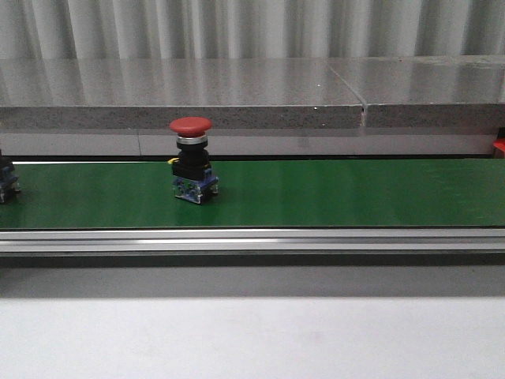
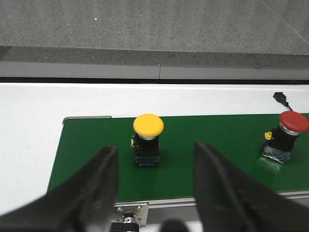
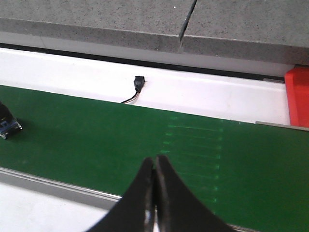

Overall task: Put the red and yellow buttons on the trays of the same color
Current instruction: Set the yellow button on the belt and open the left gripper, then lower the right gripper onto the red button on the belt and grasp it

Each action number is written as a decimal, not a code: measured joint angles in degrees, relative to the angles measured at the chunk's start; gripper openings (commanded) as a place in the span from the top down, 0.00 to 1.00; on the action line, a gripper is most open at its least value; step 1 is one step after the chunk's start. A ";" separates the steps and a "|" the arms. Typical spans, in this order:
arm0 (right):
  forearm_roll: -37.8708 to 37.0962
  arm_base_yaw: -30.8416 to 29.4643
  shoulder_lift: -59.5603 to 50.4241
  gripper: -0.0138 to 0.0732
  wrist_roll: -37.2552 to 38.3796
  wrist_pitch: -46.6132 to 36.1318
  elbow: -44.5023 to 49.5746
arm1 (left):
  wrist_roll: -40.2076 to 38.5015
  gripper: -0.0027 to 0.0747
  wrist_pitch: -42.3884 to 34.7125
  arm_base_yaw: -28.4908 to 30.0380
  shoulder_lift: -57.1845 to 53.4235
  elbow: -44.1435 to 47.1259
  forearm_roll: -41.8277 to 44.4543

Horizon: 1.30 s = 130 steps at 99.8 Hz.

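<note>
1. The job has not really started. Both buttons sit on the green belt (image 1: pixel 316 193), and no button is on a tray.

2. The red button (image 1: pixel 192 170) stands upright on the belt, left of the middle in the front view. Nothing is touching it.

3. The yellow button (image 2: pixel 147 140) also stands upright on the belt, near the belt's end. It shows well only in the left wrist view. At the far left edge of the front view there is a dark bit that may be its base, but I cannot be sure.

4. In the left wrist view the 2 buttons are well apart.

5. A red thing (image 3: pixel 297 96) peeks in at the edge of the right wrist view, just past the belt. I think it is the red tray, but only a corner shows. No yellow tray is in any picture.

6. The left gripper (image 2: pixel 154 181) hangs near the yellow button. Its fingers are spread wide and hold nothing. The button sits just ahead of the gap, not yet between the fingers.

7. The right gripper (image 3: pixel 154 193) hovers over a bare part of the belt. Its fingers are pressed together with nothing between them.

8. Still to do, I think: grab each button and put it on its own color tray.
</note>
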 measured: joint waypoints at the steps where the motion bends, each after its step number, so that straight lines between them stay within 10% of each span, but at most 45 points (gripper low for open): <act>1: 0.00 0.00 0.00 0.93 0.00 0.00 0.00 | 0.00 0.82 0.00 0.00 -0.68 0.22 0.00; 8: 0.00 0.00 0.00 0.93 0.00 0.00 0.00 | 0.00 0.99 0.00 0.00 -3.66 2.13 0.00; 50: 0.12 0.00 0.00 0.92 0.00 0.00 0.00 | 0.00 0.99 2.34 0.00 -8.15 4.41 0.02; 64: 1.08 0.00 0.00 0.75 0.00 0.96 0.00 | 0.00 0.99 2.50 0.00 -8.15 4.41 0.02; 90: 5.12 0.00 0.00 0.15 0.00 1.49 0.00 | 0.00 0.99 2.59 0.00 -8.15 4.41 0.02; 130: 9.51 3.01 9.52 0.13 -7.23 3.59 -2.54 | 0.00 0.99 2.59 0.00 -8.15 4.41 0.12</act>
